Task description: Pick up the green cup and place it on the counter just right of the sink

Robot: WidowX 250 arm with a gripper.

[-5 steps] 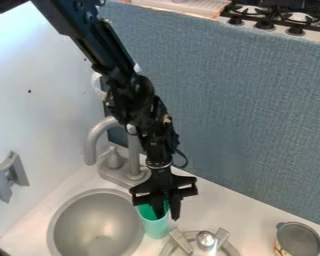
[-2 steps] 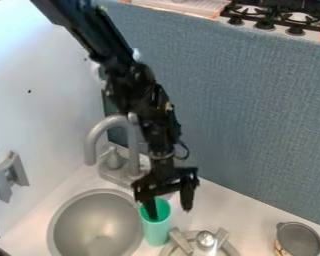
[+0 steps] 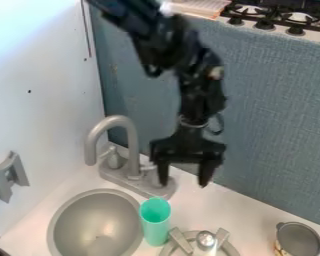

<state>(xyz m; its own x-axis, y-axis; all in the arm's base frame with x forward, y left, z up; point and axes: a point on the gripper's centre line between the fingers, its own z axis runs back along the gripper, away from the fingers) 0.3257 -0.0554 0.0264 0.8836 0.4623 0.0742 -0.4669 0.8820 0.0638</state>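
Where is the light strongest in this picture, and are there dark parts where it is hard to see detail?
Camera view: strongest glare at upper left, on the white wall; camera view: the black claw shows little detail; camera view: the cup looks darker inside than outside.

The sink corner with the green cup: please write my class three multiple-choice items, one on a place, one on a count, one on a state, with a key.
1. Where is the cup?
A) Under the tap
B) On the counter, beside the basin
C) Inside the basin

2. How many knobs show on the stove?
A) One
B) Five
C) Three

3. How is the claw?
A) Open and empty
B) Closed around the cup
C) Closed on the tap

Key:
1. B: it stands outside the basin's rim.
2. C: three dark knobs line its front.
3. A: its fingers are apart with nothing between them.
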